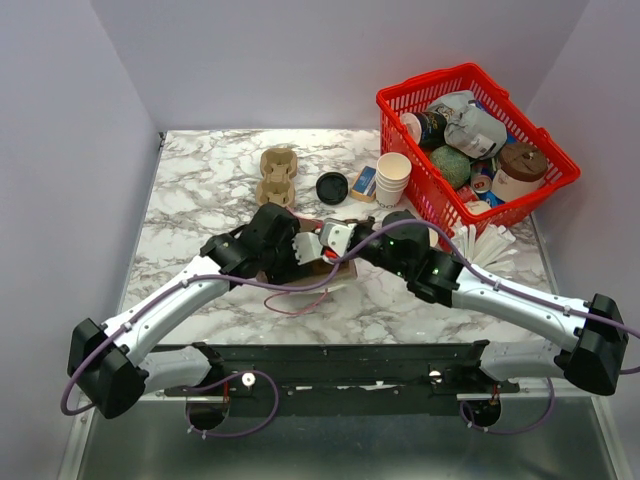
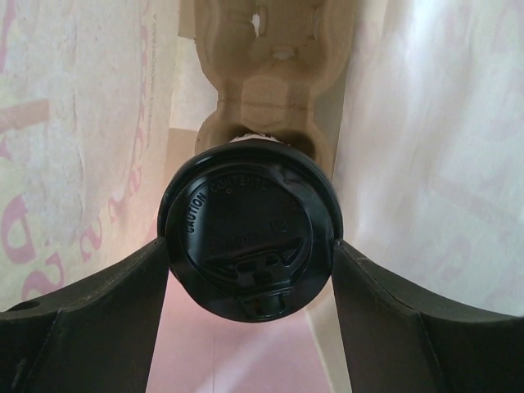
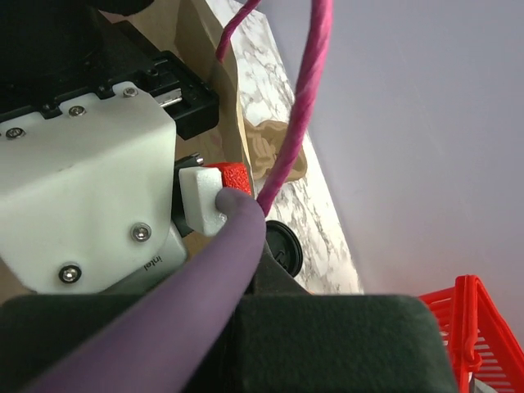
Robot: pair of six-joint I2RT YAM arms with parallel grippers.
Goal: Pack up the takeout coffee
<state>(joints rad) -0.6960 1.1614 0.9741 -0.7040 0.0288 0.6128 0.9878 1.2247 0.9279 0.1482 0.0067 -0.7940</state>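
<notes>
The takeout coffee (image 2: pixel 250 233) shows its round black lid, end on, in the left wrist view. My left gripper (image 2: pixel 250 247) is shut on it, one dark finger (image 2: pixel 123 303) pressing each side. Pale bag walls (image 2: pixel 426 147) with pink print stand on both sides, and a brown cup carrier (image 2: pixel 270 82) lies beyond the cup. From above, my left gripper (image 1: pixel 298 248) and right gripper (image 1: pixel 343 240) meet over a brown bag (image 1: pixel 340 270); the cup is hidden there. The right wrist view is blocked by a purple cable (image 3: pixel 205 270) and the left arm's camera housing (image 3: pixel 82 188), but its shut jaws show along the bottom.
A red basket (image 1: pixel 425 82) full of packaged goods stands at the back right. A stack of white cups (image 1: pixel 393 178), a loose black lid (image 1: pixel 332 187) and a second brown cup carrier (image 1: pixel 278 175) sit behind the grippers. White sticks (image 1: pixel 490 245) lie at the right.
</notes>
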